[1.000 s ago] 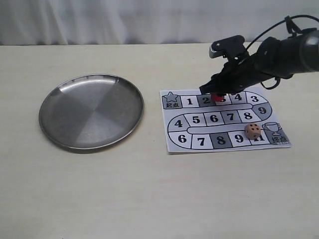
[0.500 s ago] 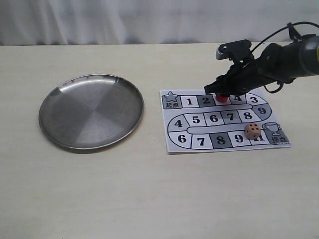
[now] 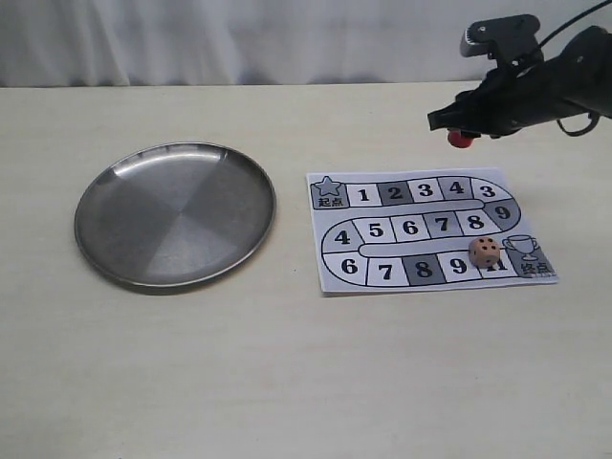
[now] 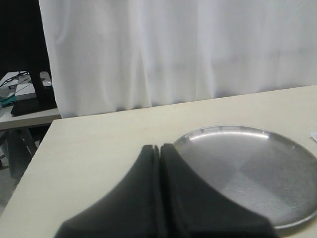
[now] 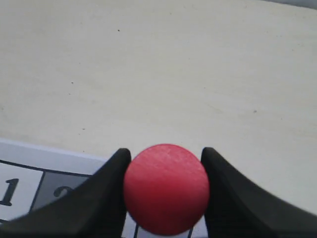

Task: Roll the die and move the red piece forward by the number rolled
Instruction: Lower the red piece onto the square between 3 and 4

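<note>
Die (image 3: 485, 252) on near right of board (image 3: 330, 277), by square 11. Plate (image 3: 175, 212) on left of worktop (image 3: 287, 382). Left hand (image 4: 160, 163) pinched together, empty. Far right: right hand (image 3: 458, 128) clamps red piece (image 3: 462, 140), held aloft near board's far edge.

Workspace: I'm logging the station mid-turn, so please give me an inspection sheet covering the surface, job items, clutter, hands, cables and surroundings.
Surface: pale table, bare apart from the items below.
Job's things: die rests on the game sheet, near the end of the bottom row. The red piece is held in the air near the sheet's far edge.
Clutter: nothing seen; a metal plate lies left of the sheet.
Hands: right hand is shut on the red piece. Left hand is shut, holding nothing, near the plate.
Cables: black cable arcs above the right arm.
Surroundings: white curtain behind; side table beyond the table.
</note>
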